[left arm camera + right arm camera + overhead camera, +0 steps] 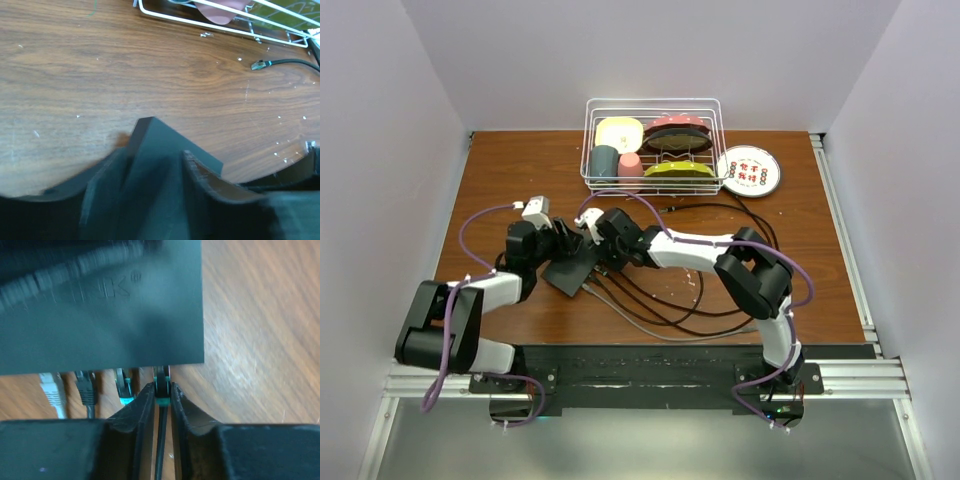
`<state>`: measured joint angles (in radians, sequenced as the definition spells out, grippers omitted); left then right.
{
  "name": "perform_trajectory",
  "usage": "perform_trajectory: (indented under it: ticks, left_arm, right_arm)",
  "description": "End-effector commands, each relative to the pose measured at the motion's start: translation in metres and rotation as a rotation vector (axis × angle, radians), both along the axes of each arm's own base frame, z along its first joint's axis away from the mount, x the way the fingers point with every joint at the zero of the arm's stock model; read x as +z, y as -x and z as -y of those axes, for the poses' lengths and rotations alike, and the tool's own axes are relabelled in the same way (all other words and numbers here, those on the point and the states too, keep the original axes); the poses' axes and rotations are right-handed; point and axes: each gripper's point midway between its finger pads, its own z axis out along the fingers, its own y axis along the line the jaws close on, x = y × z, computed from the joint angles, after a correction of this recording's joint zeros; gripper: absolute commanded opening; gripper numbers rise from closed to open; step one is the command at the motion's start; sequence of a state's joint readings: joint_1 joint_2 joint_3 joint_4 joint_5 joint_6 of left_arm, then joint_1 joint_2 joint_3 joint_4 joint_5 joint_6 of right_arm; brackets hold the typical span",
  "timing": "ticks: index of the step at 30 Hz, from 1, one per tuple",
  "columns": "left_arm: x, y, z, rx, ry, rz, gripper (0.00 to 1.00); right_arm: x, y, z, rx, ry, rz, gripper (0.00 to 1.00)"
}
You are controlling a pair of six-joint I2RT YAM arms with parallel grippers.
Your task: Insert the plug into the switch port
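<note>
- Fingers [141, 410] of right gripper [162, 389] pressed close on both sides of a small dark plug with green clip [161, 386]; clamped on it.
- plug sits right at the near edge of the flat matte black rectangular switch [100, 305], at the socket nearest the switch's right corner; how deep it sits cannot be told.
- thin black cable [160, 440] runs from plug back between the fingers.
- three more plugs along the same edge, to the left: teal-clipped plug [124, 387], black plug [86, 390], white plug [51, 390].
- left gripper [152, 156] straddles one corner of the switch, a finger on each side; blurred view, cannot tell if it is clamped.
- switch lies on brown wood-grain table [500, 180], between the two grippers in top view, turned at an angle.
- dark cables [660, 310] loop from the switch toward the right arm.
- loose plug on dark cable [259, 64] lies on table, well apart from the switch.
- white wire basket [653, 105] with cups and dishes at the far edge; round white plate with red characters [749, 170] just right of it.
</note>
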<state>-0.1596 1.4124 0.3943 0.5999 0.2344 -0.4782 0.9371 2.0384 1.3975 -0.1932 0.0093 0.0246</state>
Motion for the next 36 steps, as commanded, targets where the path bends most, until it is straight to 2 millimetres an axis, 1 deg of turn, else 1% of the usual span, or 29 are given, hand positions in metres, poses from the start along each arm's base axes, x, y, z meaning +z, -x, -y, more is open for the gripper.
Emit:
perform_trajectory:
  ticks: [1, 2, 3, 5, 6, 8, 9, 10, 11, 12, 13, 14, 15, 16, 17, 19, 21, 22, 23, 24, 25, 26, 27, 28, 29, 30, 31, 32, 36]
  left_arm:
    - [0.016, 0.019, 0.017, -0.053, 0.030, -0.004, 0.59]
    - [0.017, 0.018, 0.012, -0.024, 0.018, 0.001, 0.63]
    - [0.026, 0.017, 0.008, -0.004, 0.014, 0.027, 0.64]
    - [0.028, 0.020, 0.000, 0.039, -0.008, 0.021, 0.71]
    - [0.042, 0.020, -0.003, 0.048, -0.010, 0.058, 0.72]
    - [0.048, 0.025, -0.010, 0.082, -0.023, 0.063, 0.78]
    - [0.062, 0.028, -0.013, 0.092, -0.019, 0.108, 0.79]
    - [0.066, 0.032, -0.015, 0.099, -0.020, 0.111, 0.80]
    - [0.072, 0.033, -0.020, 0.120, -0.027, 0.129, 0.84]
    - [0.092, 0.035, -0.023, 0.136, -0.018, 0.182, 0.85]
    - [0.093, 0.039, -0.025, 0.146, -0.024, 0.173, 0.87]
    - [0.108, 0.042, -0.030, 0.166, -0.019, 0.214, 0.89]
    - [0.119, 0.043, -0.032, 0.180, -0.013, 0.230, 0.89]
    - [0.119, 0.048, -0.033, 0.183, -0.013, 0.212, 0.89]
    - [0.132, 0.050, -0.039, 0.216, -0.011, 0.247, 0.90]
    - [0.142, 0.054, -0.041, 0.225, 0.000, 0.266, 0.91]
    - [0.156, 0.056, -0.043, 0.234, 0.009, 0.300, 0.91]
    - [0.155, 0.058, -0.045, 0.243, 0.006, 0.291, 0.93]
    - [0.156, 0.058, -0.048, 0.265, 0.011, 0.284, 0.94]
    - [0.161, 0.058, -0.048, 0.270, 0.016, 0.291, 0.95]
    - [0.155, 0.060, -0.050, 0.273, 0.004, 0.263, 0.95]
    - [0.155, 0.060, -0.050, 0.281, 0.013, 0.255, 0.96]
    - [0.152, 0.059, -0.050, 0.285, 0.015, 0.247, 0.96]
    - [0.152, 0.059, -0.049, 0.283, 0.019, 0.247, 0.97]
    - [0.150, 0.057, -0.050, 0.291, 0.020, 0.245, 0.98]
    - [0.146, 0.057, -0.051, 0.300, 0.018, 0.235, 1.00]
    - [0.145, 0.056, -0.052, 0.302, 0.019, 0.230, 1.00]
    - [0.142, 0.055, -0.049, 0.285, 0.012, 0.220, 1.00]
    - [0.137, 0.054, -0.046, 0.273, 0.015, 0.202, 1.00]
  right_arm:
    - [0.108, -0.021, -0.054, 0.003, -0.338, 0.194, 0.27]
    - [0.109, -0.022, -0.051, -0.006, -0.331, 0.196, 0.36]
    - [0.116, -0.023, -0.048, -0.024, -0.336, 0.211, 0.41]
    - [0.119, -0.023, -0.044, -0.039, -0.337, 0.214, 0.49]
    - [0.123, -0.023, -0.042, -0.049, -0.340, 0.221, 0.57]
    - [0.133, -0.021, -0.037, -0.059, -0.345, 0.222, 0.63]
    - [0.137, -0.019, -0.035, -0.058, -0.349, 0.221, 0.69]
    - [0.150, -0.017, -0.032, -0.063, -0.371, 0.232, 0.72]
    - [0.151, -0.015, -0.028, -0.069, -0.370, 0.230, 0.76]
    - [0.157, -0.012, -0.026, -0.070, -0.382, 0.234, 0.80]
    - [0.174, -0.011, -0.021, -0.078, -0.410, 0.254, 0.87]
    - [0.174, -0.008, -0.017, -0.077, -0.409, 0.250, 0.91]
    - [0.181, -0.005, -0.014, -0.078, -0.420, 0.256, 0.94]
    - [0.187, -0.003, -0.010, -0.080, -0.429, 0.259, 0.97]
    - [0.201, 0.002, -0.003, -0.081, -0.450, 0.272, 0.99]
    - [0.212, 0.006, 0.005, -0.091, -0.469, 0.280, 0.99]
    - [0.228, 0.016, 0.020, -0.102, -0.507, 0.299, 0.99]
    - [0.235, 0.021, 0.026, -0.110, -0.532, 0.297, 0.99]
    - [0.229, 0.026, 0.032, -0.111, -0.531, 0.290, 0.99]
    - [0.247, 0.033, 0.043, -0.116, -0.571, 0.313, 0.99]
    - [0.250, 0.037, 0.049, -0.126, -0.584, 0.314, 0.99]
    - [0.240, 0.040, 0.056, -0.135, -0.576, 0.310, 0.99]
    - [0.254, 0.044, 0.068, -0.154, -0.603, 0.340, 0.99]
    - [0.254, 0.045, 0.074, -0.172, -0.605, 0.345, 0.99]
    - [0.244, 0.048, 0.081, -0.183, -0.593, 0.339, 0.99]
    - [0.244, 0.050, 0.086, -0.192, -0.596, 0.344, 0.99]
    - [0.252, 0.052, 0.094, -0.208, -0.614, 0.363, 0.99]
    - [0.245, 0.053, 0.099, -0.217, -0.601, 0.360, 0.99]
    - [0.243, 0.046, 0.119, -0.327, -0.578, 0.384, 0.99]
